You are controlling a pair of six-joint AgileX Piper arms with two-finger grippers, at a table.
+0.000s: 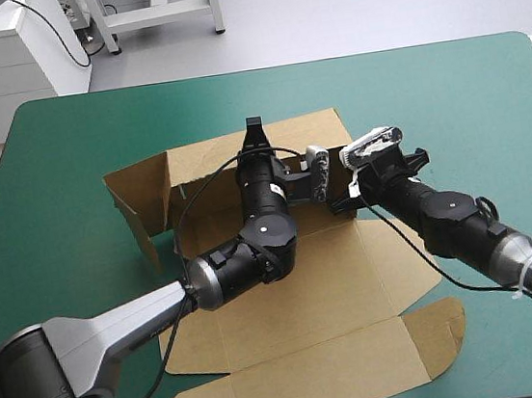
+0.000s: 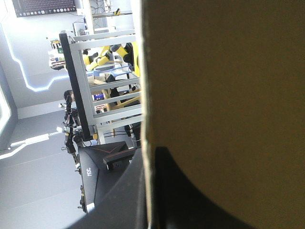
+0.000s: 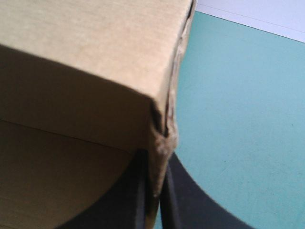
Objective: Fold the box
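The brown box (image 1: 306,291) lies in the middle of the teal-green table, its base flat, the far wall and the left wall (image 1: 140,200) standing up. My left gripper (image 1: 255,132) reaches over the base to the far wall's top edge. In the left wrist view the box's board (image 2: 224,71) runs edge-on between the black fingers of the left gripper (image 2: 148,200), which are shut on it. My right gripper (image 1: 344,199) is at the box's right side. Its wrist view shows the right gripper (image 3: 159,200) pinched on a worn corner of the box (image 3: 86,47).
The lid panel with rounded tabs (image 1: 318,382) lies flat toward the near edge. Bare teal-green cover (image 1: 65,146) surrounds the box on the left, the far side and the right (image 3: 238,95).
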